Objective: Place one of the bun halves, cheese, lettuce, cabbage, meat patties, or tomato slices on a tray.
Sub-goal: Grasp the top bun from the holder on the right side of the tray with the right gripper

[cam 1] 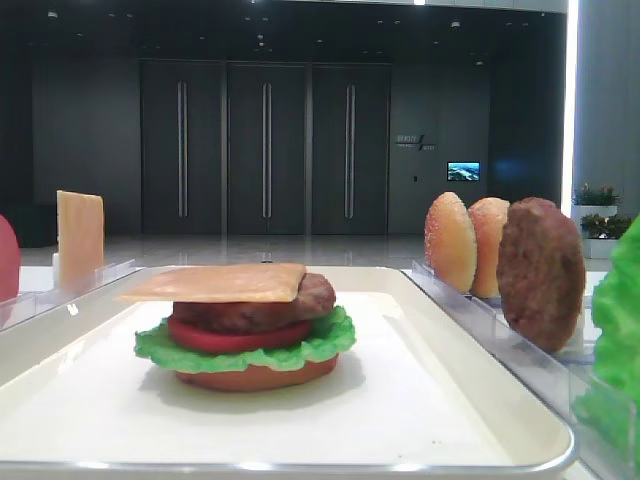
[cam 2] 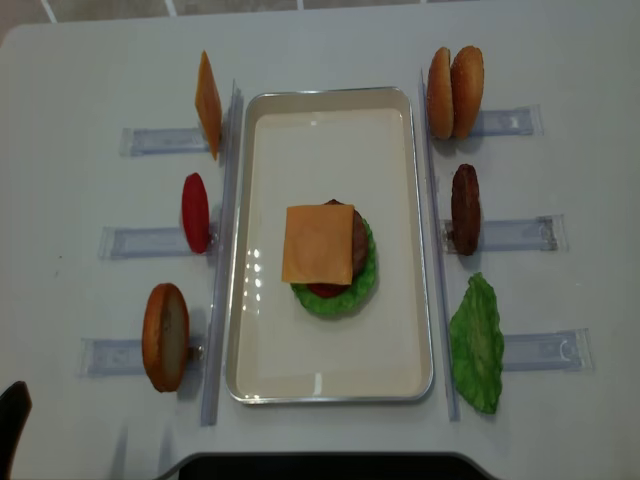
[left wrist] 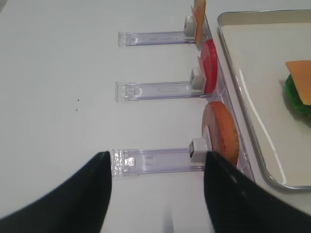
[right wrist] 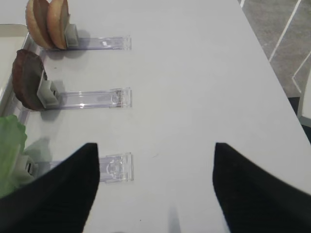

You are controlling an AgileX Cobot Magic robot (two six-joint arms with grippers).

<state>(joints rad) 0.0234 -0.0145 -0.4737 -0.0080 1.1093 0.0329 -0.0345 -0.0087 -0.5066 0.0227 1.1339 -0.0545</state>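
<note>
On the white tray the stack stands at bottom bun, lettuce, tomato, patty and cheese slice, lacking only a top bun, racked right, while both claws, left and right, hang apart and empty over the desk.

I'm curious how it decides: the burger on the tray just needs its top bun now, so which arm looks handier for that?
Probably the right. The bun halves stand in the rack on the right of the tray, that arm's side. The right gripper is open and empty.
</note>
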